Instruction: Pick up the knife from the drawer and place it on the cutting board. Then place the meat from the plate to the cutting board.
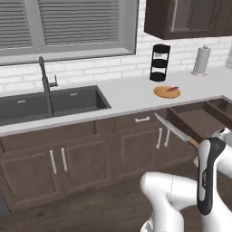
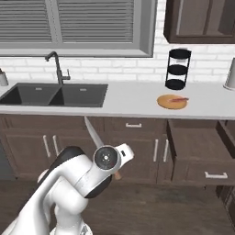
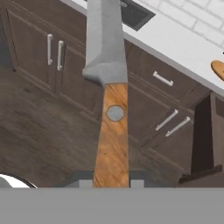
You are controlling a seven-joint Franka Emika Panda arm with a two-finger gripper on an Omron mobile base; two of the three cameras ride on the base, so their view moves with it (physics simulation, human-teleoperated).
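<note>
The knife (image 3: 108, 87) is clamped by its wooden handle in the closed fingers (image 3: 112, 183), held in the air before the lower cabinets, above the wooden floor (image 3: 39, 131). The drawer (image 2: 197, 151) stands pulled out. On the white bench (image 1: 127, 95), under a window and brick wall, the meat (image 1: 171, 89) lies on the plate (image 1: 161, 94), right of the sink (image 1: 50, 105).

White counter (image 1: 127, 97) w/ plate (image 1: 166, 92), black rack (image 1: 159, 62), towel roll (image 1: 200, 60).
</note>
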